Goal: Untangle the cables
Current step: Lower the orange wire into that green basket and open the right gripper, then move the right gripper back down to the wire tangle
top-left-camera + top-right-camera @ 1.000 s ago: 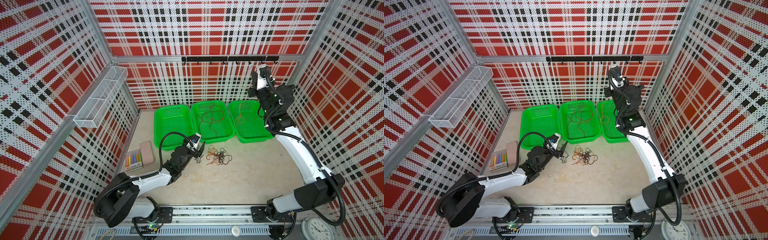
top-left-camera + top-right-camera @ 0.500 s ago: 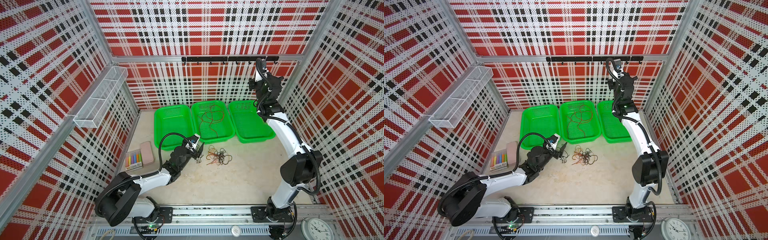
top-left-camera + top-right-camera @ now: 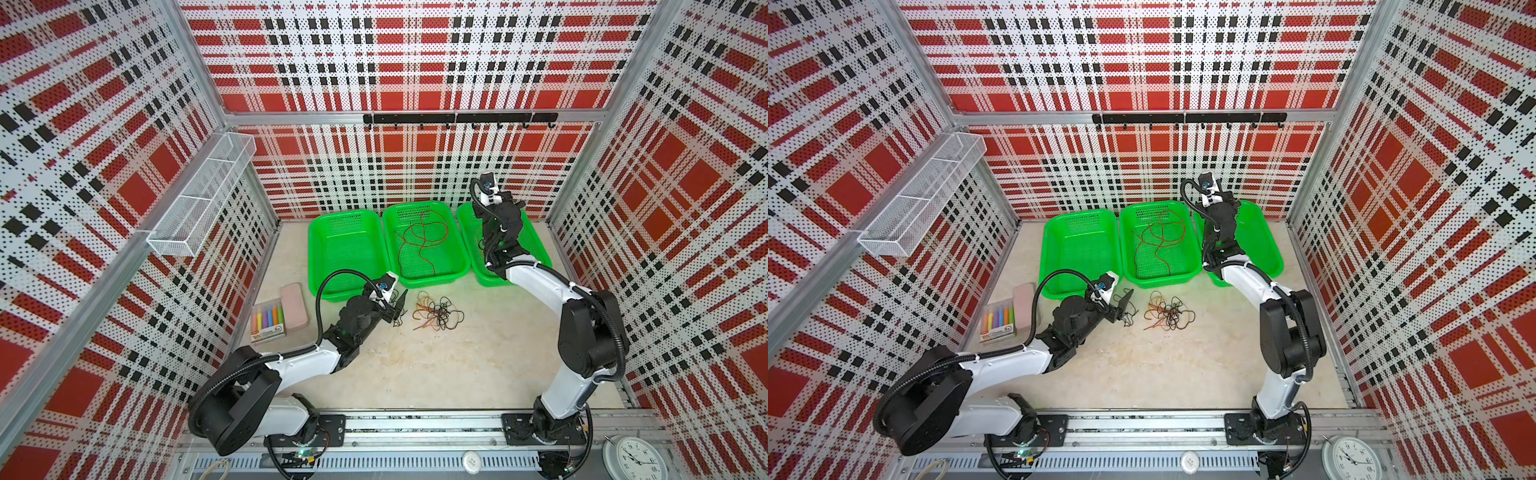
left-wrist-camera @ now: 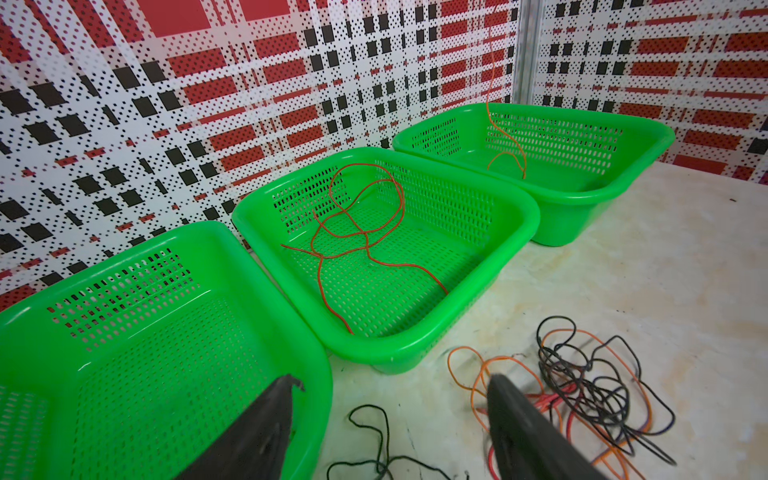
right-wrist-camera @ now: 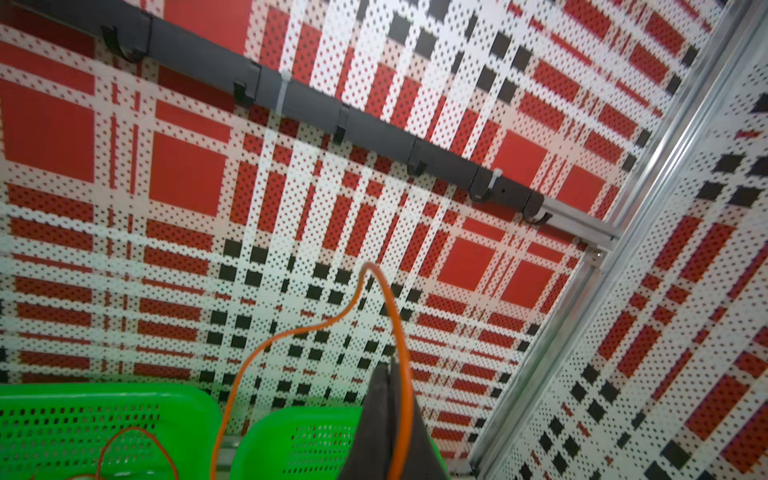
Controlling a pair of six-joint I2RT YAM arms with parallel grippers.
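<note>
Orange cable [image 5: 299, 331], pinched thinly in the closed right hand [image 5: 388, 370], dangles into the far green basket [image 4: 590, 192] and may slip free. Left hand [image 4: 392, 382] is open and empty by the tangle [image 4: 582, 386].

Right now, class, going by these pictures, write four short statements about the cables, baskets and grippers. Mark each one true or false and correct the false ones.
1. The right gripper is shut on an orange cable. True.
2. The left gripper is clamped on the tangle of cables. False: its jaws stand open, close by the tangle.
3. A red cable lies in the middle basket. True.
4. The tangle sits inside the left basket. False: it lies on the table in front of the baskets, and that basket holds no cable.
</note>
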